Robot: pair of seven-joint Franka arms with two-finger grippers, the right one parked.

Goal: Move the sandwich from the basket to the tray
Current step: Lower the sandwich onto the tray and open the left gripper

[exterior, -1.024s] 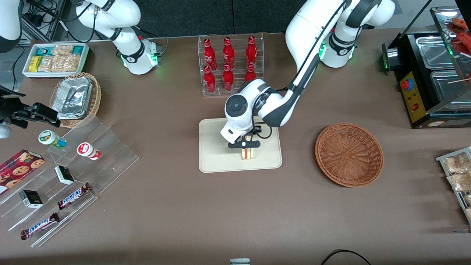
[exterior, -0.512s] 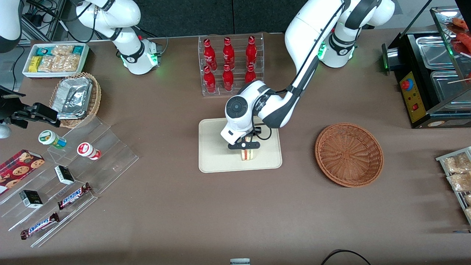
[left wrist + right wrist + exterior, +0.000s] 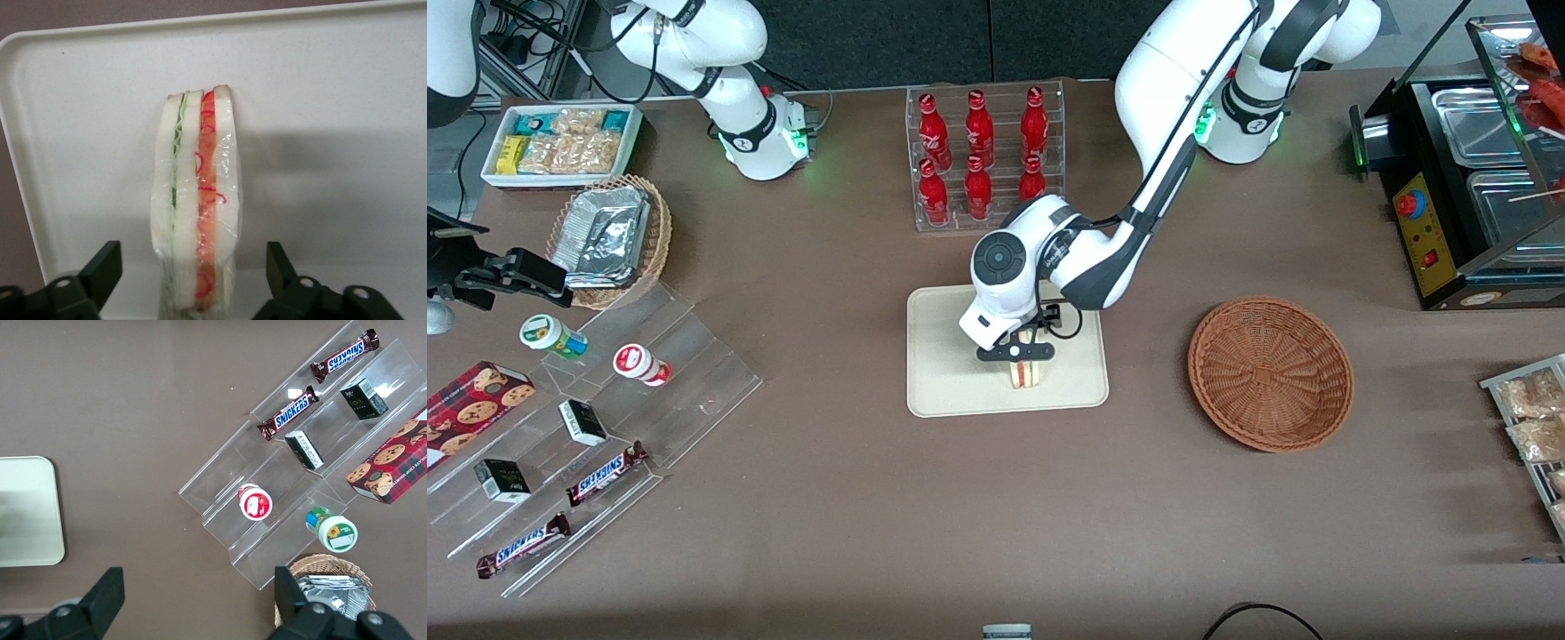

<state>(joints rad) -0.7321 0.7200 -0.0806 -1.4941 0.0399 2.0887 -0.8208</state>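
While the working arm leans over the middle of the desk (image 3: 871, 533) in the front view, its hand (image 3: 1017, 352) hangs right above the sandwich (image 3: 1026, 373). The sandwich stands on its edge on the tray (image 3: 947, 373), close to the tray's middle. The basket (image 3: 1270, 373) sits well apart at 3 o'clock from the tray, toward the working arm's end of the desk, and nothing shows in it. So the sandwich is already out of the basket and on the tray.

Seen from the left wrist, the hand (image 3: 193, 280) is spread wide. One finger (image 3: 100, 270) is at one flat side of the sandwich (image 3: 197, 200) and the other finger is at the other side, and neither one touches the bread. There is a clear gap on both sides. The sandwich's long way runs from 12 o'clock to 6 o'clock, straight out from between the fingers. The tray (image 3: 333, 100) lies under it all around.

I think the job is nearly done. The hand only needs to go straight up, because a sideways move could knock the thin sandwich over.

Seen from the right wrist, only one end of the tray (image 3: 30, 513) shows.
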